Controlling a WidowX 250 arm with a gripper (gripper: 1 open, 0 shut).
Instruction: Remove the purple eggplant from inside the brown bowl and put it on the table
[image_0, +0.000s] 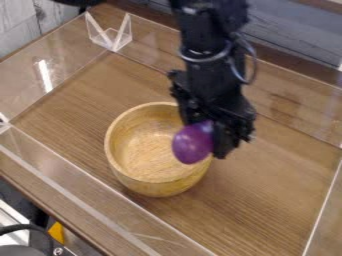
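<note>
The purple eggplant (193, 143) hangs in the air over the right rim of the brown bowl (140, 152), held between the black fingers of my gripper (201, 135), which points straight down and is shut on it. Its stem end is hidden inside the jaws. The round wooden bowl sits on the wood-grain table (274, 200) with its pale speckled inside showing nothing in it. Bare tabletop lies right of the bowl beneath the arm.
Low clear acrylic walls (60, 70) ring the tabletop. A clear folded stand (110, 32) sits at the far back left. Black cables and yellow parts (34, 240) show at the lower left outside the wall.
</note>
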